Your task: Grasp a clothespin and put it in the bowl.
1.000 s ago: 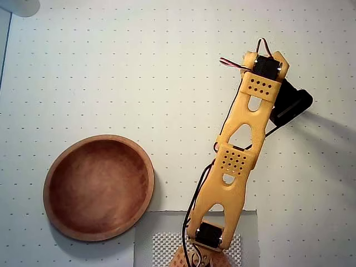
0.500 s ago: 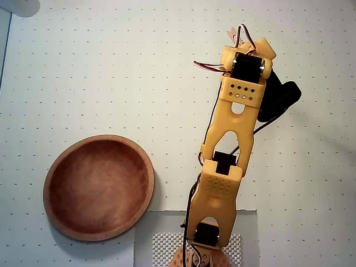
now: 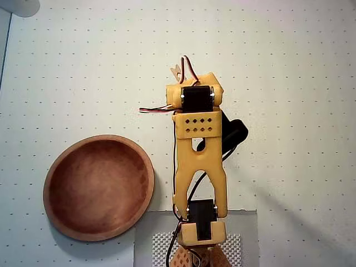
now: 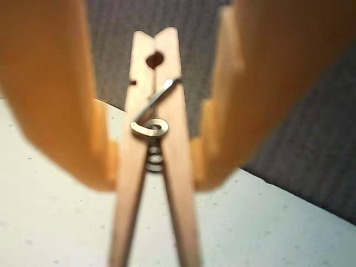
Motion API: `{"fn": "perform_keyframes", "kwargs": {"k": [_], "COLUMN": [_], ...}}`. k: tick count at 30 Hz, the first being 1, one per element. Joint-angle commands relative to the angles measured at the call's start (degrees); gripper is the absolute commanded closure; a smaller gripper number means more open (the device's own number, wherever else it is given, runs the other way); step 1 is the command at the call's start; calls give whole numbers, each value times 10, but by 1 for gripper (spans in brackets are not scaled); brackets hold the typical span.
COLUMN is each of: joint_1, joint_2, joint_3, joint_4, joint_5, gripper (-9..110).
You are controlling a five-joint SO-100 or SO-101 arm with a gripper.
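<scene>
In the wrist view the light-tan wooden clothespin point(image 4: 158, 111) stands upright between my orange fingers point(image 4: 67, 111), its metal spring facing the camera. My gripper point(image 4: 156, 172) is shut on it at the spring, lifted clear of the white table. From overhead, only a tip of the clothespin point(image 3: 177, 72) peeks out beyond the wrist of the orange arm point(image 3: 197, 150), which hides the gripper itself. The reddish-brown wooden bowl point(image 3: 67, 222) sits lower left, empty, well to the left of the arm and below the clothespin tip.
A white dotted mat point(image 3: 83, 67) covers the table. The arm's base stands on a grey perforated plate point(image 3: 153, 245) at the bottom edge. A white object point(image 3: 19, 6) fills the top left corner. The wrist view shows the table edge with dark floor point(image 4: 311, 144) beyond.
The arm has swung left from the right side toward the middle and folded back, carrying the clothespin closer to the bowl. The bowl has not moved.
</scene>
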Motion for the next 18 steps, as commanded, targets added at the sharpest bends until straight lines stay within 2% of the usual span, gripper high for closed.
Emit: {"fn": "perform_keyframes", "kwargs": {"k": [1, 9, 18], "joint_1": [-57, -206, -359], "joint_2": [100, 182, 185], "joint_3": [54, 174, 193], "joint_4": [14, 14, 14], "joint_5": [51, 171, 280], "gripper": [105, 105, 105]}}
